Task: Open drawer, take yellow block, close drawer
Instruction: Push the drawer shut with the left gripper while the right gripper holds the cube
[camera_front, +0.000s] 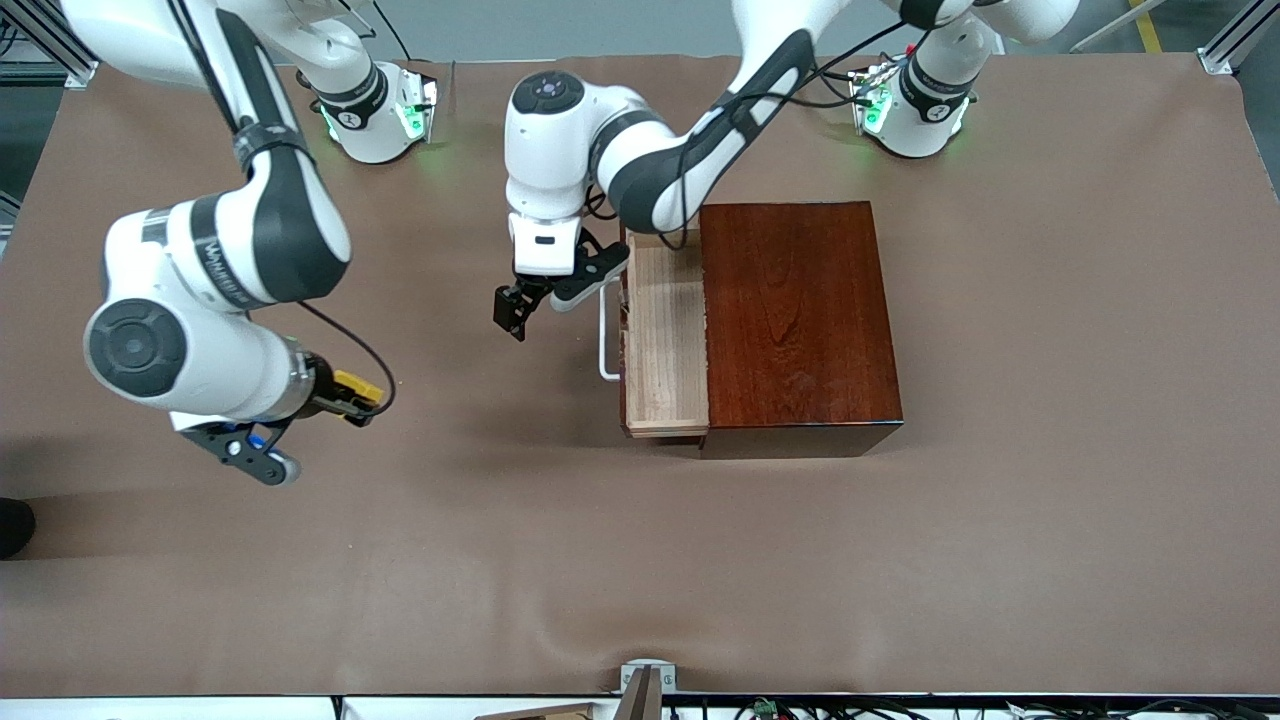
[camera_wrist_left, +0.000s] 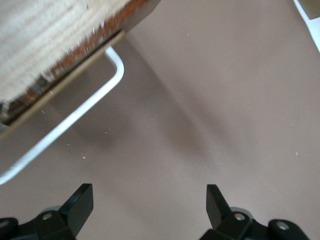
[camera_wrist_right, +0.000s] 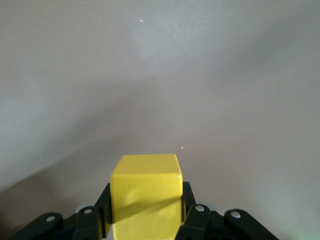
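1. Front view: the glossy reddish-brown wooden box (camera_front: 800, 315) sits mid-table toward the left arm's end, and its drawer (camera_front: 665, 335), a pale unfinished wooden tray, stands pulled out toward the right arm's end, with nothing visible inside. The white U-shaped bar handle (camera_front: 605, 340) runs along the drawer's front, its long axis running nearer-to-farther from the camera. The left gripper (camera_front: 515, 310) hangs over the brown table covering (camera_front: 640, 560) just beside that handle, on the side toward the right arm's end, so it is plainly the nearer tool for pushing the drawer shut. The right gripper (camera_front: 350, 395) hovers well apart from the box, over the right arm's end of the table, with the small bright yellow block (camera_front: 357, 386) showing at its tip.

2. Left wrist view: the left gripper's fingers (camera_wrist_left: 80, 200) stand wide apart with nothing between them. The handle (camera_wrist_left: 75, 117) and the drawer's front edge (camera_wrist_left: 65, 80) lie ahead of the fingers, not touching them. My judgement: closing needs a push against that front, across the handle's long axis, toward the box.

3. Right wrist view: the yellow block (camera_wrist_right: 146, 192) is clamped between the right gripper's (camera_wrist_right: 145, 220) fingers, held above bare table covering. So the block is out, and only the closing remains.
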